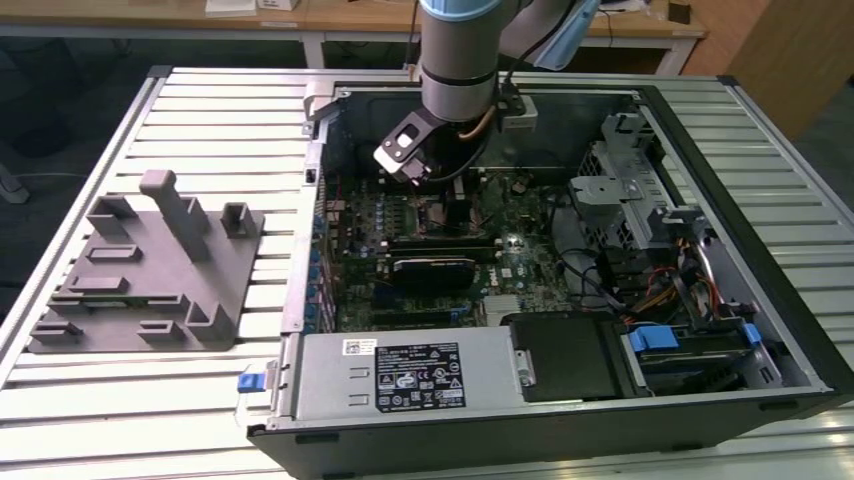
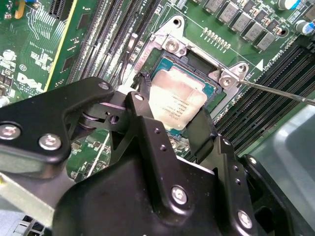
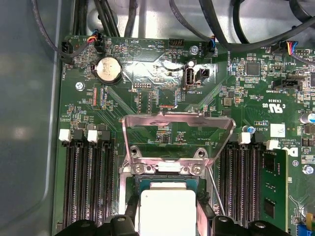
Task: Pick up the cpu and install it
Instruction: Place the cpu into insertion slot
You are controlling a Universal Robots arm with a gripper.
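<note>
Above the socket (image 2: 171, 60), end effector (image 2: 172, 110) holds the cpu (image 2: 179, 100).

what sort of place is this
Probably a robotics lab bench: an open computer case lies on a slatted metal table, a robot arm reaches over its motherboard, wooden desks stand behind.

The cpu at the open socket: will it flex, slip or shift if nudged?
Likely stiff: the cpu is a flat, metal-topped square, so flexing seems unlikely. Its smooth, shiny top probably slips easily. It looks thin and light, and the load frame stands raised, so a nudge could shift it.
</note>
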